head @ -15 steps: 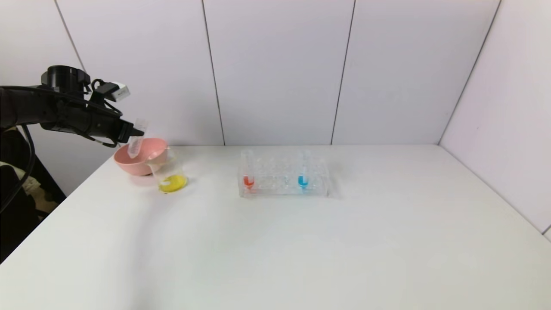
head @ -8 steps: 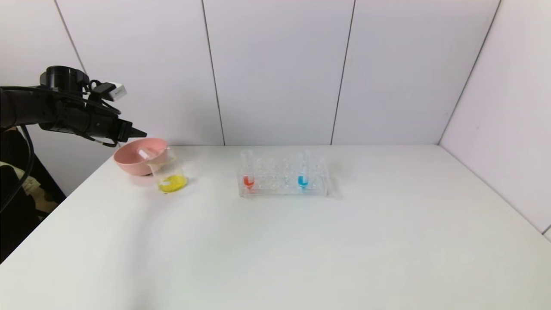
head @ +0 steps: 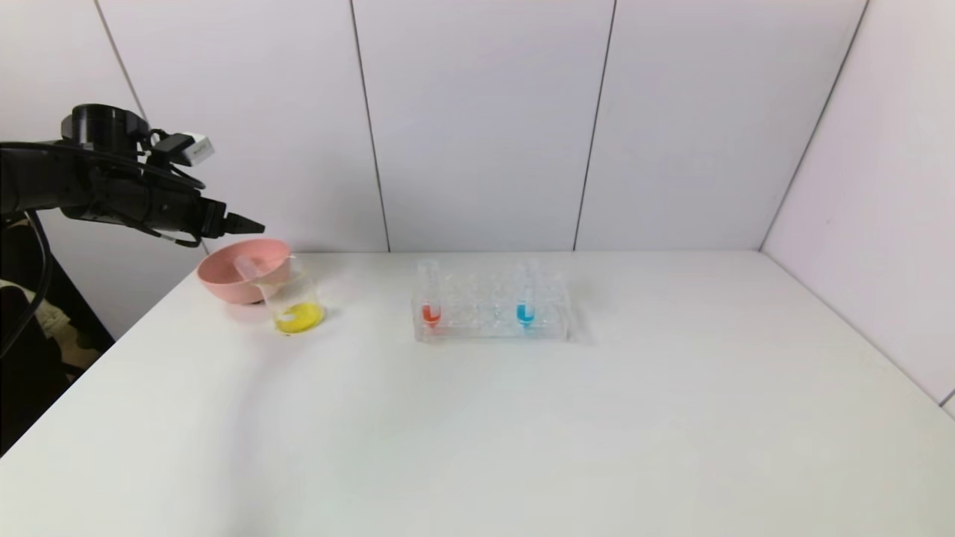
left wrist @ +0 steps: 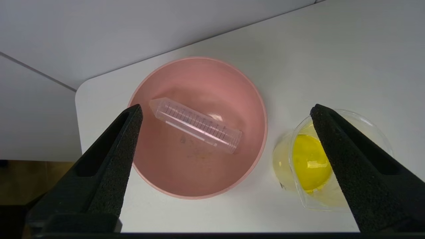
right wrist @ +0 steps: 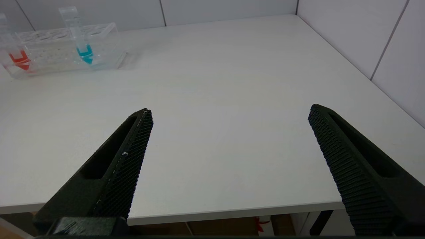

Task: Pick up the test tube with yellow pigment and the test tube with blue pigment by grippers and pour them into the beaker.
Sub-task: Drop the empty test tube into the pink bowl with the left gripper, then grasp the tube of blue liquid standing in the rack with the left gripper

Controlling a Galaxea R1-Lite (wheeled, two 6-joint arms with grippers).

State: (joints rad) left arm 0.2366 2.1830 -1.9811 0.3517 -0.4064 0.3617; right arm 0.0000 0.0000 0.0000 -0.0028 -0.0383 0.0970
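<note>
White worktop [head: 477, 418]: we see yellow poured into the beaker [head: 297, 302], empty tube [left wrist: 196, 125] in the pink bowl [left wrist: 247, 93]; left claw [left wrist: 225, 111] wide above, right claw [right wrist: 229, 114] wide, blue tube [head: 526, 294] still racked.

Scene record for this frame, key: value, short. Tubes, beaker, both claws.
left claw: open, above the pink bowl
empty tube: lying in pink bowl
beaker: beside bowl, yellow liquid inside
blue tube: upright in clear rack
red tube: upright in rack
right claw: open, over the table's near edge, holding nothing
</note>
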